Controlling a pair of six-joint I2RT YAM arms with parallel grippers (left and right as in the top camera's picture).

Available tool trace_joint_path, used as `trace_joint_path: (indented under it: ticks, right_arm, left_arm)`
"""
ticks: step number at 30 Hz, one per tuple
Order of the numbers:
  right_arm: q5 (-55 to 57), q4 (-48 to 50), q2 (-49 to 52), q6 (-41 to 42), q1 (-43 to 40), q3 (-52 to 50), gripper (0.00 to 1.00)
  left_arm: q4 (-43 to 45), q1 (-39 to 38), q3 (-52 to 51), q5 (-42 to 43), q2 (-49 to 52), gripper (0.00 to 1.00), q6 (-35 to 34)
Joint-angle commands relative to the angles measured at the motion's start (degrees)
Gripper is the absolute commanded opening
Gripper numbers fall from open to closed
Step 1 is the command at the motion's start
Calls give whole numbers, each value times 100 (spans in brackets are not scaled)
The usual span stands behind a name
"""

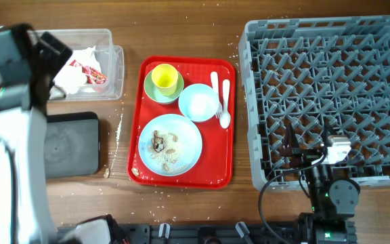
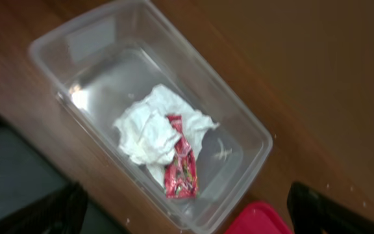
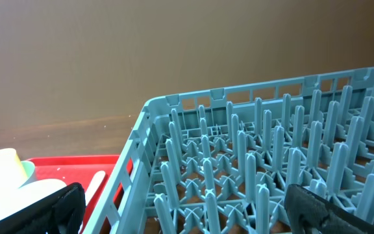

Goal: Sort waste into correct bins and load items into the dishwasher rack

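Wooden table (image 1: 181, 27). Napkin (image 2: 145, 133) and wrapper (image 2: 182, 169) already in clear tub (image 2: 96, 39), below left gripper (image 2: 184, 201), wide open, empty. Right gripper (image 3: 184, 208) wide open too, by bare rack (image 1: 317, 26). Scraps (image 1: 161, 142) on plate (image 1: 188, 152); cup (image 1: 164, 78), bowls (image 1: 198, 103), spoon (image 1: 225, 112), fork (image 1: 215, 91) waiting on red tray (image 1: 181, 177).

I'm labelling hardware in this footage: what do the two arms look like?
The left arm has a long white link with black joints. The right arm is black, with a white block, looping black cable and a green light. Both have black fingers.

White left arm (image 1: 15, 176), seemingly black-jointed.
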Motion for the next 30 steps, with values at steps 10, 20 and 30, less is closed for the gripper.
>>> trace_joint_path:
  ticks: [10, 20, 30]
  right_arm:
    - [-874, 1104, -31, 5965, -17, -7, 100]
    - [210, 3195, 837, 5018, -17, 1537, 100]
    - [-3176, -1987, 7300, 1272, 710, 9147, 100]
  left_arm:
    - [-2214, 3047, 11, 1333, -1375, 100, -326]
    - [-2234, 3047, 11, 1331, -841, 100, -326]
    - [-2234, 3047, 11, 1331, -844, 100, -326]
